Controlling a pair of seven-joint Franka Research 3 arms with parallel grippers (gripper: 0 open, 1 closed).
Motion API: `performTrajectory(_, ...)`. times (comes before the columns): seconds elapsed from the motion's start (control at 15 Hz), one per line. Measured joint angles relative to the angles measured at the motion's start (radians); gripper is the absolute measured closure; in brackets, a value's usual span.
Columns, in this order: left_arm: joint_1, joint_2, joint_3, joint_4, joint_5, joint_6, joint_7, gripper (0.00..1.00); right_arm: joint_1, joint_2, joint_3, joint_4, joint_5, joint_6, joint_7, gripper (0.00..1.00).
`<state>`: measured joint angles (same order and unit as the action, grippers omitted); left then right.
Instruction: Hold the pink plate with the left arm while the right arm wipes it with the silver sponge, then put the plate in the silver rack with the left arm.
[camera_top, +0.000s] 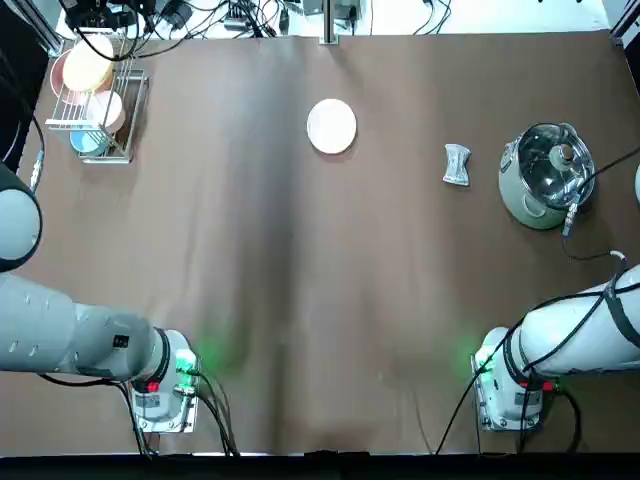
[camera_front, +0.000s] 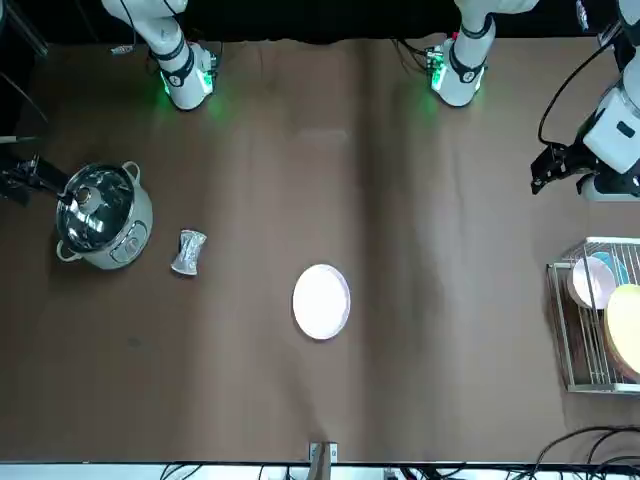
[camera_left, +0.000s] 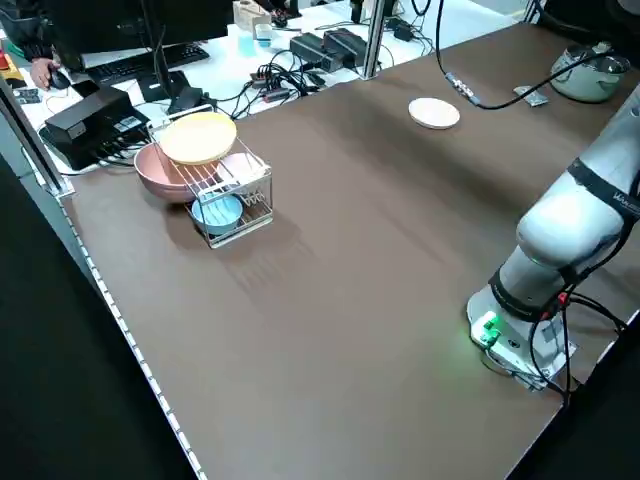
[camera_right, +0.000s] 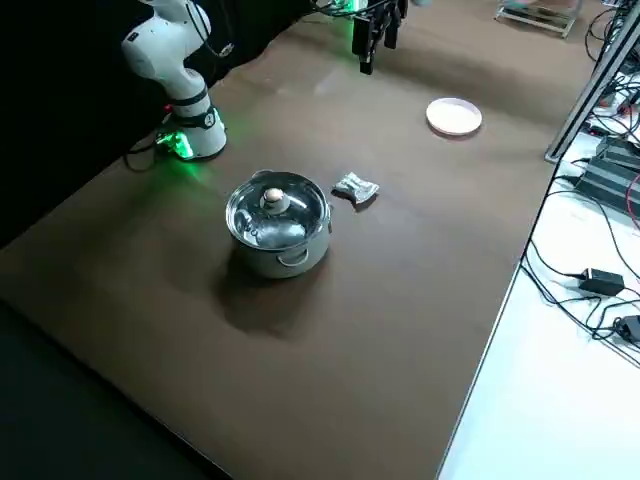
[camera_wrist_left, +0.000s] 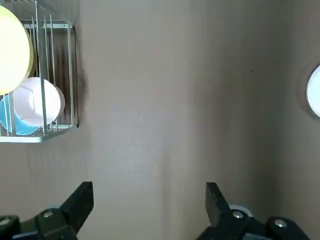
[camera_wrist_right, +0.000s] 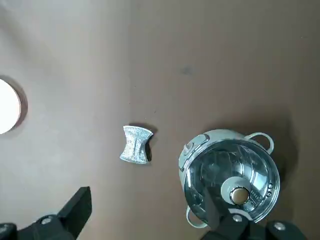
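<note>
The pale pink plate (camera_top: 331, 127) lies flat near the far middle of the brown table, also seen in the front view (camera_front: 321, 300). To its right, toward the pot, lies the crinkled silver sponge (camera_top: 457, 165) (camera_wrist_right: 136, 144). At the far left corner stands the silver rack (camera_top: 95, 100) (camera_wrist_left: 50, 75). High over the table's left side, my left gripper (camera_wrist_left: 148, 192) is open and holds nothing, with the plate's edge (camera_wrist_left: 315, 92) far off. Above the sponge and the pot hangs my right gripper (camera_wrist_right: 147, 197), open and empty as well.
A steel pot with a glass lid (camera_top: 545, 175) sits at the right, just beyond the sponge. The rack holds a yellow plate (camera_top: 88, 62), a salmon dish, a blue dish and a whitish plate. Cables run along the far edge.
</note>
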<state>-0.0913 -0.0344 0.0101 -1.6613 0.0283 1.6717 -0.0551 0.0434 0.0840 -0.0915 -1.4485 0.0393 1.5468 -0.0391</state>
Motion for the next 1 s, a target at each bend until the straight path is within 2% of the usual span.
performTrajectory(0.33, 0.0, 0.0, 0.0, 0.0, 0.0, 0.0, 0.0, 0.01, 0.009, 0.0, 0.003, 0.0, 0.002, 0.001, 0.0, 0.0)
performTrajectory(0.53, 0.0, 0.01, 0.0, -0.001, -0.003, 0.005, -0.002, 0.01, 0.067, 0.019, 0.007, -0.003, 0.003, 0.001, 0.001, 0.0)
performTrajectory(0.73, -0.002, 0.068, -0.002, -0.007, -0.066, 0.052, -0.007, 0.01, 0.124, 0.092, 0.009, -0.006, 0.011, 0.028, 0.007, 0.0)
performTrajectory(1.0, -0.016, 0.183, -0.007, -0.01, -0.118, 0.134, -0.008, 0.01, 0.132, 0.179, 0.005, -0.013, 0.012, 0.033, 0.018, 0.0)
